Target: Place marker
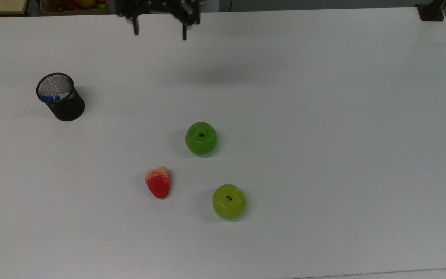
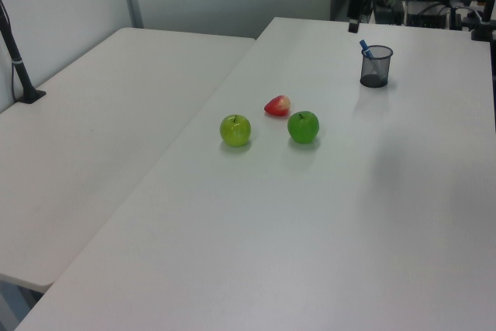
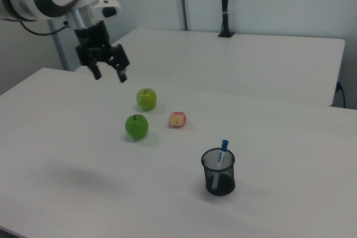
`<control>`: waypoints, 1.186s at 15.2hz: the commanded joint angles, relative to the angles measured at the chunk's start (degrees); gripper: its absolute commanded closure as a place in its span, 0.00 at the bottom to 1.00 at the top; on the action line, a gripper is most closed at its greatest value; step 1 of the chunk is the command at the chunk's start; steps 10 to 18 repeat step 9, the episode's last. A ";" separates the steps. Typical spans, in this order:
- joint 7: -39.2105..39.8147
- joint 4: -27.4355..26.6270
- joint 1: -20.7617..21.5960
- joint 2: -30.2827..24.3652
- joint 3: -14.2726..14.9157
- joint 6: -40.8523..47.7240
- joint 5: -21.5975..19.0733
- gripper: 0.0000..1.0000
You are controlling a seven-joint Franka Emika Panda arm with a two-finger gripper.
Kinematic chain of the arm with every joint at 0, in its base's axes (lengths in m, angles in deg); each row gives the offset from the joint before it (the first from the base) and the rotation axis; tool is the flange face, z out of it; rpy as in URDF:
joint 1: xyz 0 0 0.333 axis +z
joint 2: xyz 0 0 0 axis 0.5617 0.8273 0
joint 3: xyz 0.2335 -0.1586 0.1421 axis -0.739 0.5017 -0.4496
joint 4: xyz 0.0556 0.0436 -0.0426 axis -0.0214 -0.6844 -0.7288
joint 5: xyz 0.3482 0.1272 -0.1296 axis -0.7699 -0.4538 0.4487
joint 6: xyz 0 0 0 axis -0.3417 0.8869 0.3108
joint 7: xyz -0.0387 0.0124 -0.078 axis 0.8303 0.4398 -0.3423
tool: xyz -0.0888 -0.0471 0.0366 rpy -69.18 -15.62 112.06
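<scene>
Standing inside a black wire-mesh cylindrical cup (image 1: 61, 97), the slim white-barrelled marker with blue cap (image 1: 54, 97) leans against the rim; in the right view its blue end (image 3: 224, 145) sticks up above the rim, long axis near upright and tilted slightly. Cup on a broad white matte table (image 1: 323, 116), toward the top view's left. Second white table (image 2: 93, 129) adjoining, at the left view's left, with a black clamp post on it. Pale partition walls behind. Dark green apple (image 1: 201, 138), lighter yellow-green apple (image 1: 229, 201) and red strawberry-shaped toy (image 1: 158, 182) grouped near the table's middle, well apart from the cup. Black two-finger gripper (image 3: 109, 74) raised in the air, fingers spread apart, holding nothing, far from the cup.
</scene>
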 commanded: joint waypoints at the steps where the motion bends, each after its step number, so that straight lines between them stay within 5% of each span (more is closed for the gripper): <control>1: -0.88 -1.23 4.81 -4.31 1.44 9.94 0.21 0.00; 18: -1.15 -1.14 4.46 -3.97 1.43 11.55 0.12 0.00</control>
